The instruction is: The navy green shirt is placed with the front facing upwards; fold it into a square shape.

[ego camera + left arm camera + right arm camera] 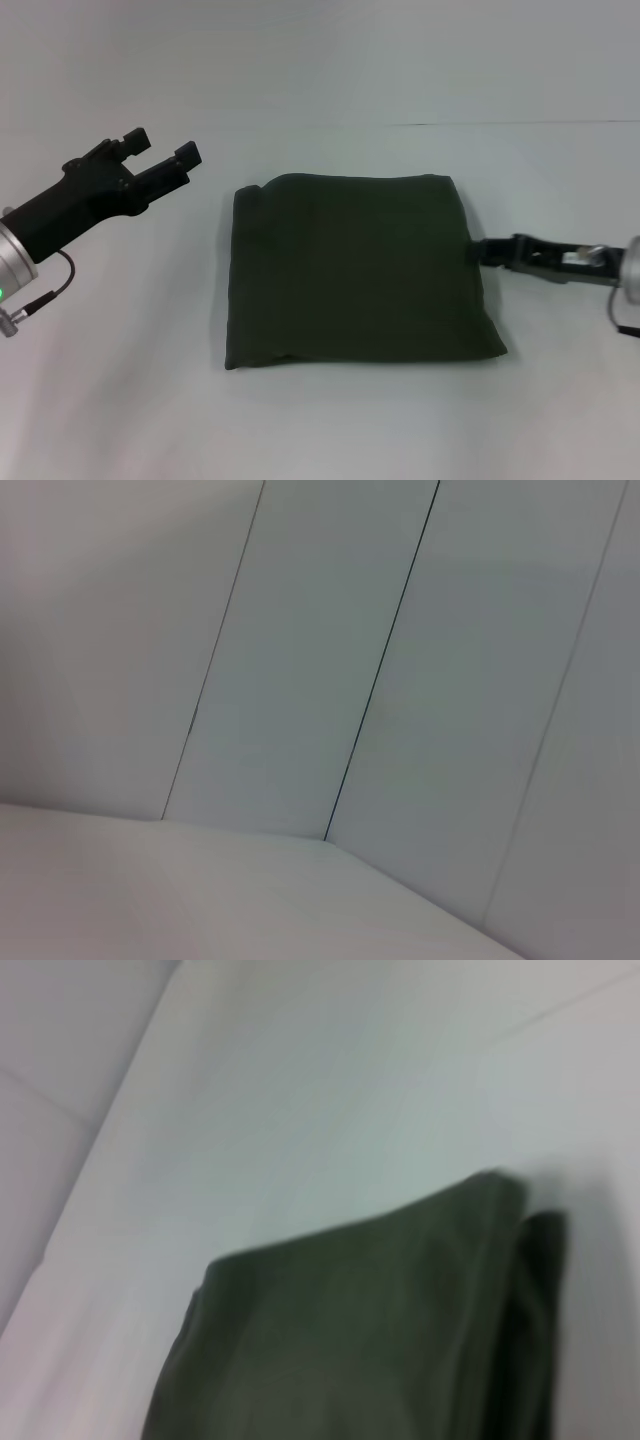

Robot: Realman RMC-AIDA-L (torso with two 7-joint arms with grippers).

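Note:
The navy green shirt (355,270) lies folded into a rough square in the middle of the white table, with plain green cloth facing up. The right wrist view shows one layered corner of the shirt (360,1330). My left gripper (165,145) hangs open in the air to the left of the shirt, above its far left corner and clear of the cloth. My right gripper (488,250) lies low at the shirt's right edge, its tip right against the fold. No lettering or label shows.
The white table (110,400) reaches a pale wall at the back. The left wrist view shows only wall panels (400,680) and a strip of table (150,900).

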